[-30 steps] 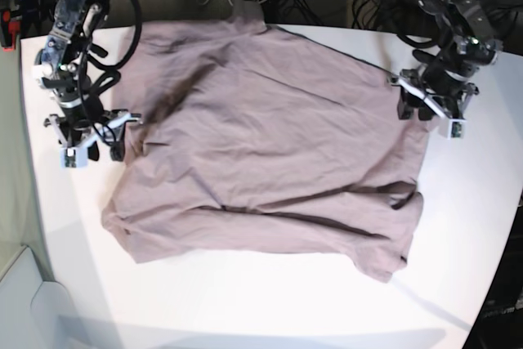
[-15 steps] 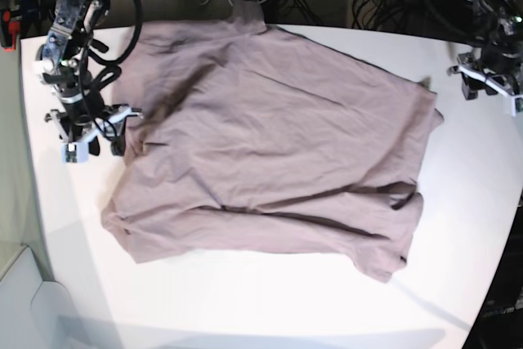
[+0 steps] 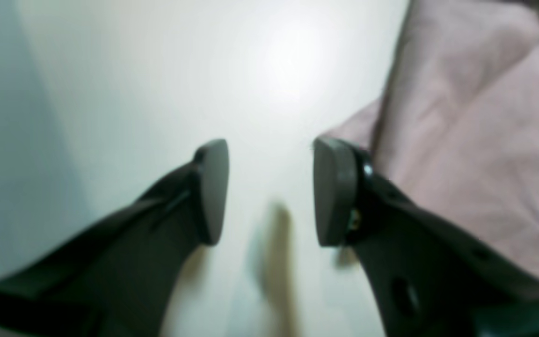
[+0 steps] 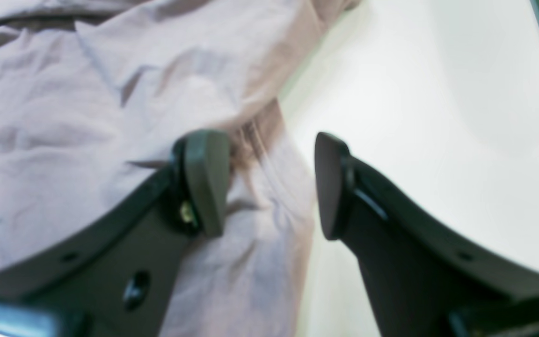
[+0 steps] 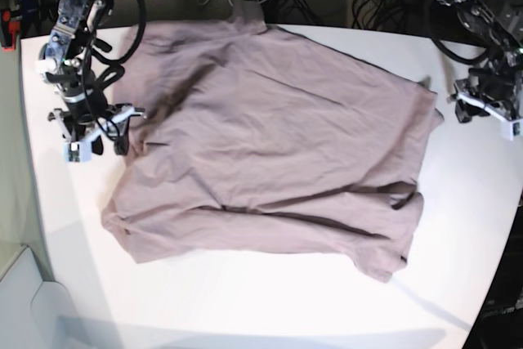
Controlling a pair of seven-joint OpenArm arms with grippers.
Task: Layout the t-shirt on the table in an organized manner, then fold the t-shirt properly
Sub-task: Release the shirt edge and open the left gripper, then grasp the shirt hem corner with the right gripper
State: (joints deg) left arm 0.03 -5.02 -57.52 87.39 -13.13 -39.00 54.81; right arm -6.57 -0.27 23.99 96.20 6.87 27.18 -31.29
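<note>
T-shirt: a plain dusty mauve-brown short-sleeved cotton t-shirt (image 5: pixel 270 136) lies spread over the middle of the table, wrinkled, with a long crease running across its lower part and its lower edge folded over on itself.
Table: a large smooth matte white tabletop (image 5: pixel 245 300) with bare surface showing on every side of the shirt except at the far edge, where the cloth reaches the table's rim.
Right gripper: the black two-fingered right gripper (image 5: pixel 91 140) hangs at the shirt's edge on the base view's left. In the right wrist view (image 4: pixel 269 187) its fingers stand well apart; one fingertip (image 4: pixel 206 180) is over the cloth, the other over bare table, and nothing is pinched between them.
Left gripper: the black left gripper (image 5: pixel 489 114) sits on the base view's right, apart from the shirt's edge, above bare table. In the left wrist view (image 3: pixel 269 192) its fingers are parted with only white table between them; the shirt lies just beside one fingertip (image 3: pixel 332 187).
</note>
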